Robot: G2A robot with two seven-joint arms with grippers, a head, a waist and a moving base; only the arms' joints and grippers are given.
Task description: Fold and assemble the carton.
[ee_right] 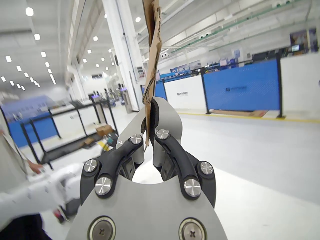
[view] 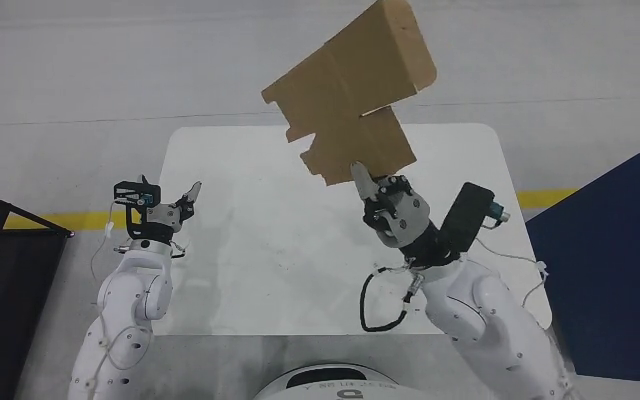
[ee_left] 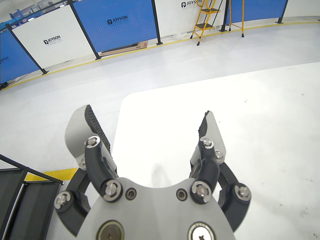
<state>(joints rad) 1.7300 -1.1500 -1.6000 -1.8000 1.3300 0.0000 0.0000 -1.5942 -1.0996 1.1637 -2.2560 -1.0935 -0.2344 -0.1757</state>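
Observation:
A flat brown cardboard carton is held up in the air above the far side of the white table, tilted, with its flaps spread. My right gripper is shut on its lower edge. In the right wrist view the carton runs edge-on up from between the closed fingers of my right gripper. My left gripper hovers near the table's left edge, open and empty. Its two fingertips stand wide apart over the table corner.
A dark rack stands by the table's left side. A blue panel stands to the right. Yellow floor tape runs behind the table. Blue and white fence panels and a yellow step ladder stand farther off.

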